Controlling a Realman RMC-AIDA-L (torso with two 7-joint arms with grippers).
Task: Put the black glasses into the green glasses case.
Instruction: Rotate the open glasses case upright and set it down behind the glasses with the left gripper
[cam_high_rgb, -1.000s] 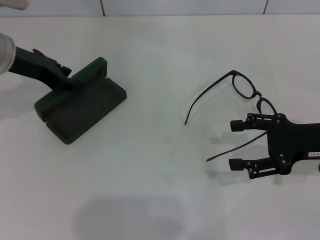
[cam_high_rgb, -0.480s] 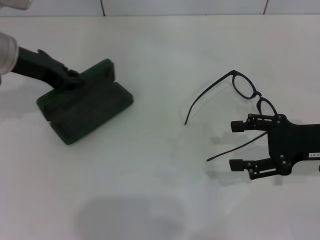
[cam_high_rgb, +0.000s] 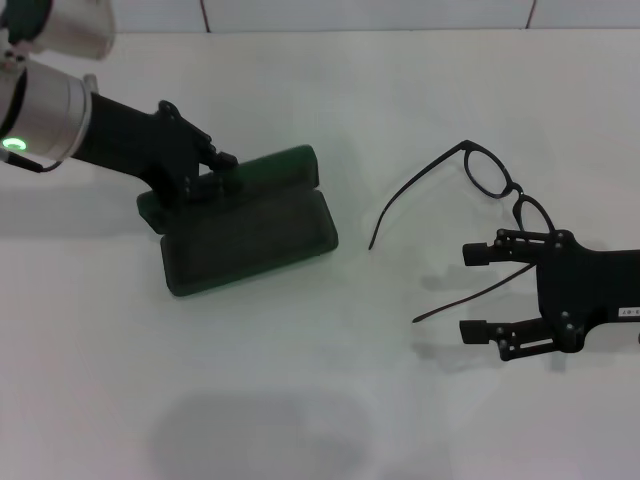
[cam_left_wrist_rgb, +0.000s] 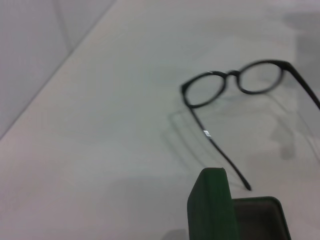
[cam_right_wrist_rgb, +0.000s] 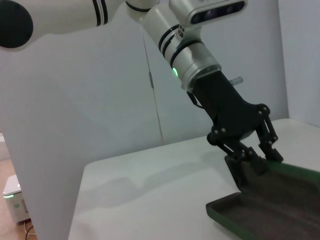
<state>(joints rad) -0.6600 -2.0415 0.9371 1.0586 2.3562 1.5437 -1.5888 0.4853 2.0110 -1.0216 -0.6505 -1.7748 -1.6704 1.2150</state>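
A plain white table (cam_high_rgb: 300, 400) is seen spreading across the whole work area, with a soft grey shadow cast near its front edge. Behind it, a pale wall (cam_high_rgb: 370, 12) crossed by thin dark seams is shown, and a white panel (cam_right_wrist_rgb: 45, 150) is seen beside the table

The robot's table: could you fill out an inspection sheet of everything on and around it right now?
Surface: white table, bare apart from the job's things.
Job's things: green glasses case lies open toward the robot's left; black glasses rest unfolded on the table toward its right, apart from the case.
Clutter: nothing seen.
Pincers: left pincer is clamped on the case's lid edge; right pincer is open, low over the table beside the glasses, one temple arm running between its fingers.
Cables: a short black one at the left arm's wrist; others by a white box on the floor.
Surroundings: pale wall panels behind the table.
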